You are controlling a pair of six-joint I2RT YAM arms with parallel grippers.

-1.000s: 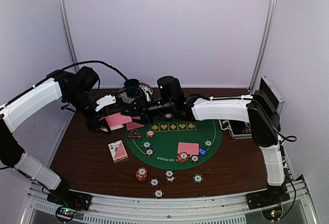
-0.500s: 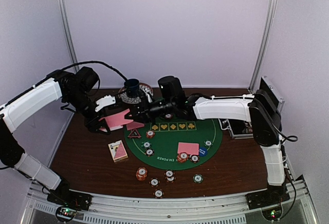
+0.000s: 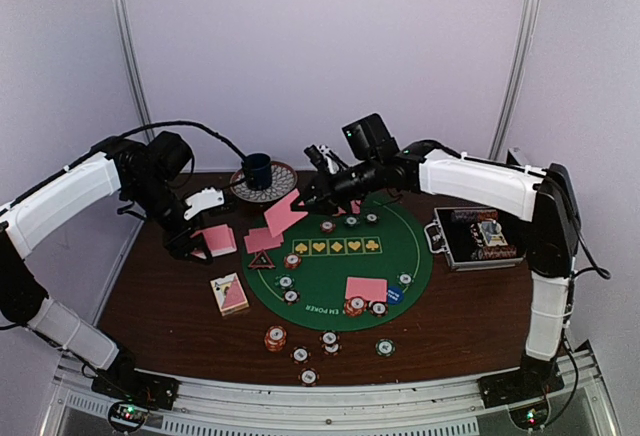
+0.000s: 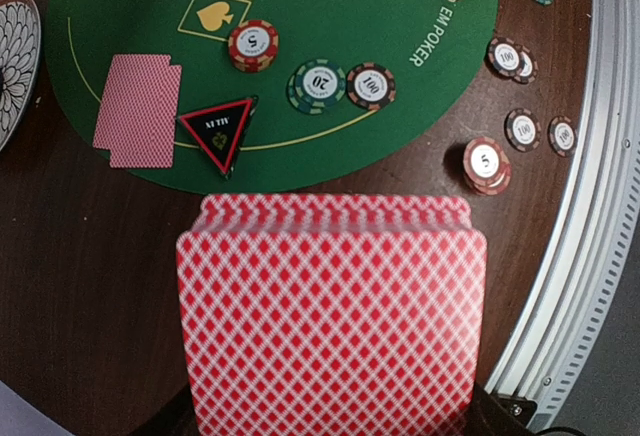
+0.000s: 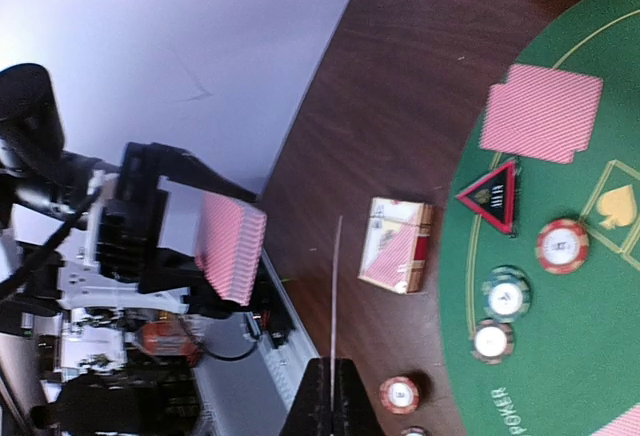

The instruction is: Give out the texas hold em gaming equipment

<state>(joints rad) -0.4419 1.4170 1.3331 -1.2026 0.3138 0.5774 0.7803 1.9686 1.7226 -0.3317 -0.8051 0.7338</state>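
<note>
Above the green mat's (image 3: 420, 256) far-left rim, right hand (image 3: 312, 193) pinches one pink-backed card (image 3: 285, 214), tilted, long axis in line w/ the grip, pointing toward left hand (image 3: 200, 243). That one clamps the deck (image 3: 220, 239) over bare tabletop (image 3: 150, 301). Mug (image 3: 259, 168) & plate (image 3: 285, 172) just behind; dealt cards (image 3: 263, 241), triangle (image 3: 262, 260) beneath.

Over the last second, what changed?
The right end effector shut on one card from the deck and drew it away rightward, toward the mat's far edge. The left end effector holds the deck as before; chips and laid cards unmoved.
</note>
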